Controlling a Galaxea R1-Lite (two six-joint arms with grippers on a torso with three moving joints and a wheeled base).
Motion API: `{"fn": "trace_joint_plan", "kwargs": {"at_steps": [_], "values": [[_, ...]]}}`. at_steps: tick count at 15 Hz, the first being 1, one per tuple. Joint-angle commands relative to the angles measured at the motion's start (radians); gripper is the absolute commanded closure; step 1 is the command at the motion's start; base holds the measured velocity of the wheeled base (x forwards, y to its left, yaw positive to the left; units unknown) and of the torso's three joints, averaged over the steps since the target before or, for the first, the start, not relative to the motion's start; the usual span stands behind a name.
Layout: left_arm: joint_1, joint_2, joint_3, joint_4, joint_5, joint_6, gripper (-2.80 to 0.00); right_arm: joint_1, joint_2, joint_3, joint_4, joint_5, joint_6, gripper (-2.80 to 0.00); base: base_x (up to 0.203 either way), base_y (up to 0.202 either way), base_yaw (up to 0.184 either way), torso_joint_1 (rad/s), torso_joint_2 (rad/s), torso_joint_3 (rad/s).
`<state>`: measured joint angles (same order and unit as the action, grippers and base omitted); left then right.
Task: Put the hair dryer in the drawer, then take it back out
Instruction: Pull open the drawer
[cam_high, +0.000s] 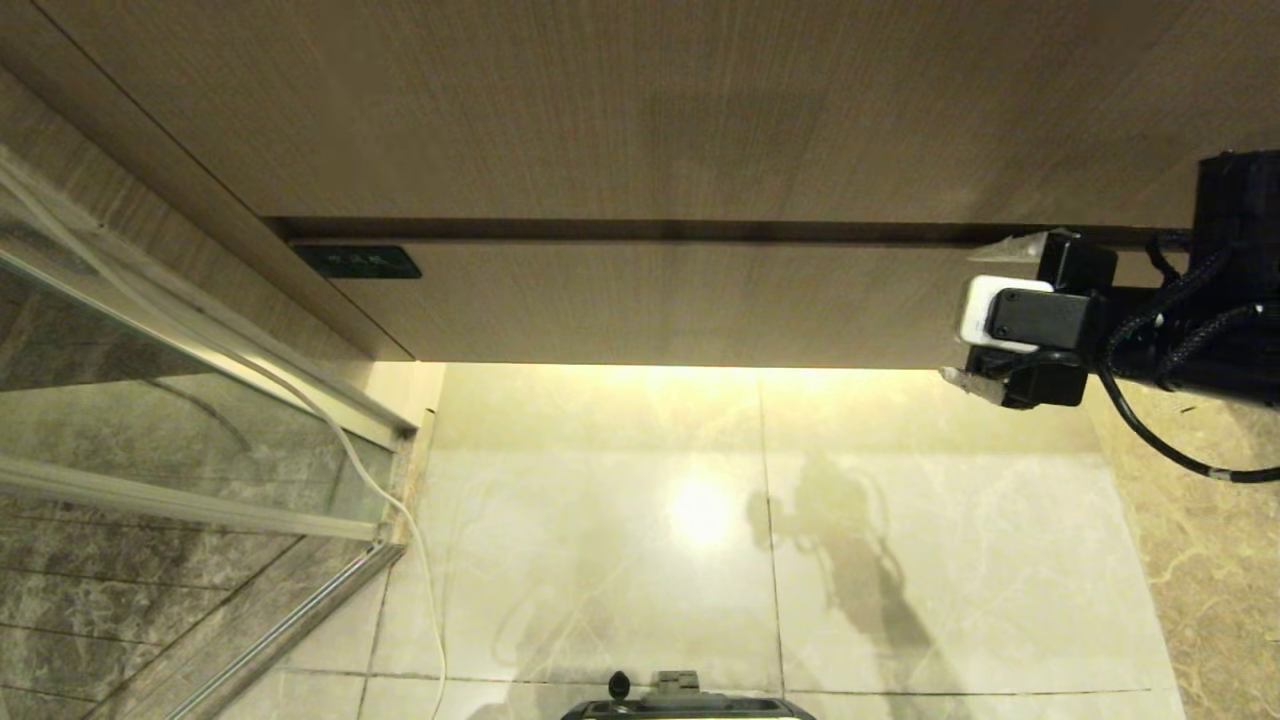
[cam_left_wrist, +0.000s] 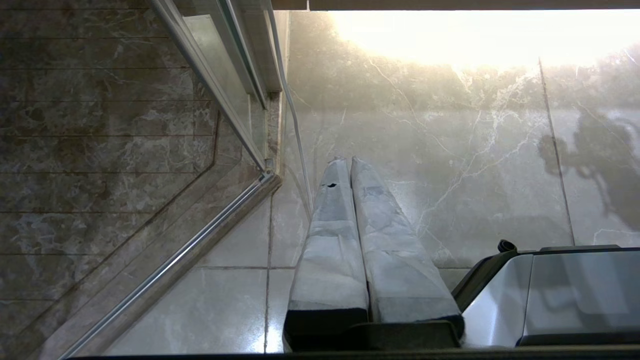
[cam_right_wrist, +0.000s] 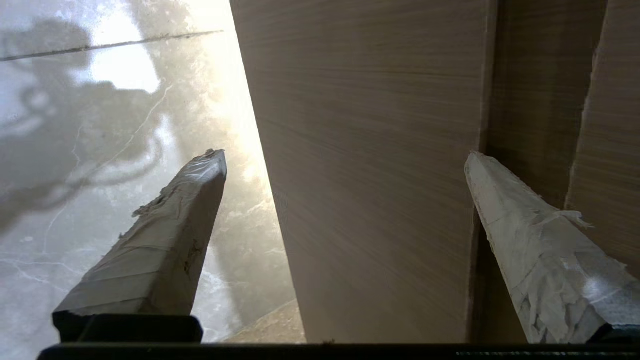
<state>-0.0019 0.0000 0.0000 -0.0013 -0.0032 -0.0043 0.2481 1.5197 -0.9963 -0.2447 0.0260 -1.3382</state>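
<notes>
The drawer (cam_high: 680, 300) is a wide light-brown wood-grain front with a small dark label (cam_high: 357, 262) at its left end, and it sits flush with the cabinet. My right gripper (cam_high: 985, 312) is at the drawer's right end and stands open. Its taped fingers (cam_right_wrist: 185, 225) straddle the drawer front (cam_right_wrist: 375, 175): one tip lies by the dark gap along the top edge, the other below the bottom edge over the floor. Nothing is held between them. The hair dryer is out of view. My left gripper (cam_left_wrist: 348, 160) hangs shut over the floor tiles.
A taller plain wood-grain panel (cam_high: 640, 100) sits above the drawer. A glass shower screen with a metal frame (cam_high: 200, 420) stands to the left, and a white cable (cam_high: 400, 520) runs down beside it. Glossy marble floor (cam_high: 900, 560) lies below, with my base (cam_high: 690, 705) at its near edge.
</notes>
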Motion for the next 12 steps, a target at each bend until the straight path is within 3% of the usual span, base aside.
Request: {"fn": "trace_joint_plan", "kwargs": {"at_steps": [1, 12], "values": [[0.0, 0.0, 0.0, 0.0, 0.0, 0.0, 0.0, -0.001, 0.026, -0.017, -0.019, 0.004, -0.001, -2.8, 0.0, 0.0, 0.0, 0.0, 0.0, 0.0], [-0.001, 0.0, 0.0, 0.0, 0.0, 0.0, 0.0, -0.039, 0.075, -0.028, -0.132, 0.01, -0.001, -2.8, 0.0, 0.0, 0.0, 0.0, 0.0, 0.0]]}}
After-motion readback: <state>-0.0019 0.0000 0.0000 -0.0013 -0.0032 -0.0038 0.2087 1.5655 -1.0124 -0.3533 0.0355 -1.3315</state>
